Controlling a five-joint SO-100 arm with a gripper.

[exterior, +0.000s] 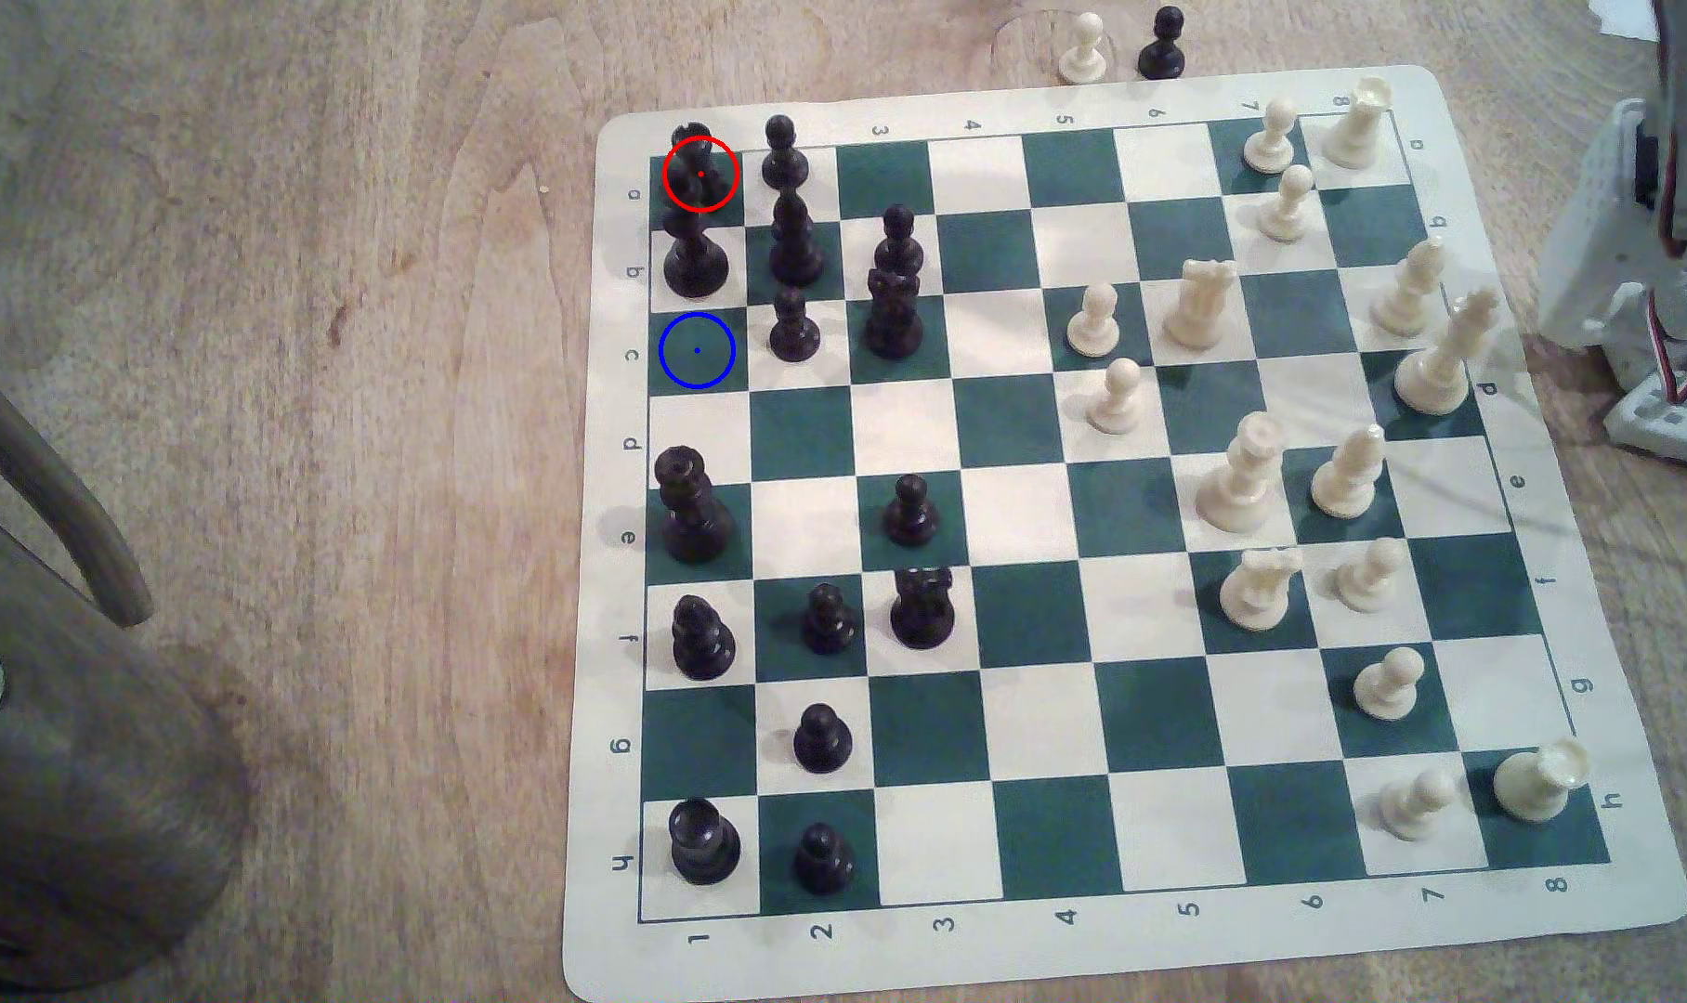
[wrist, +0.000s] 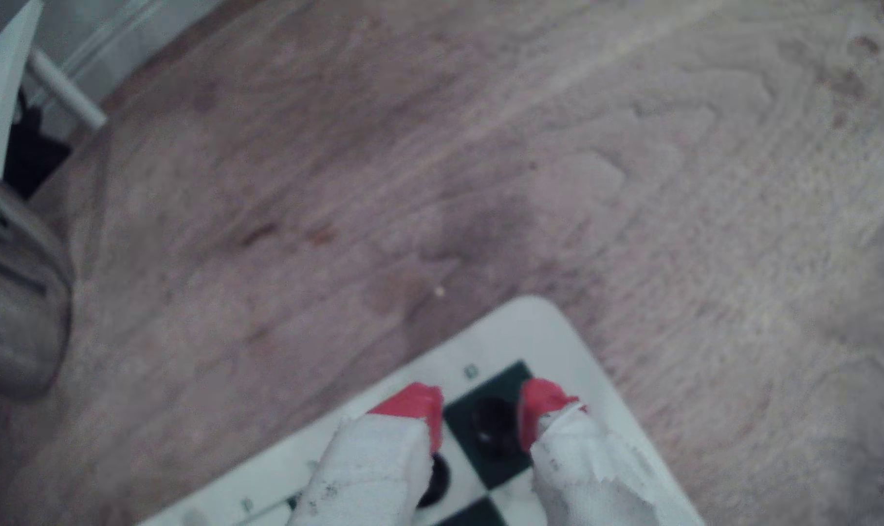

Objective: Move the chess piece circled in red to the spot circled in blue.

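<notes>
Approach step, by the look of it: rook on the red-ringed corner square at the exterior view's upper left, with a taller black piece just beside it on the next square toward the blue-ringed square. In the wrist view, gripper poised over the rook, red fingertips spread wide either side, gripping nothing, height above it hard to judge through the blur. Next, probably: straight down, a close on the body, a lift high enough to clear that neighbour, then across to the blue square.

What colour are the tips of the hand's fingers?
Red fingertips, clearest in the wrist view.
</notes>
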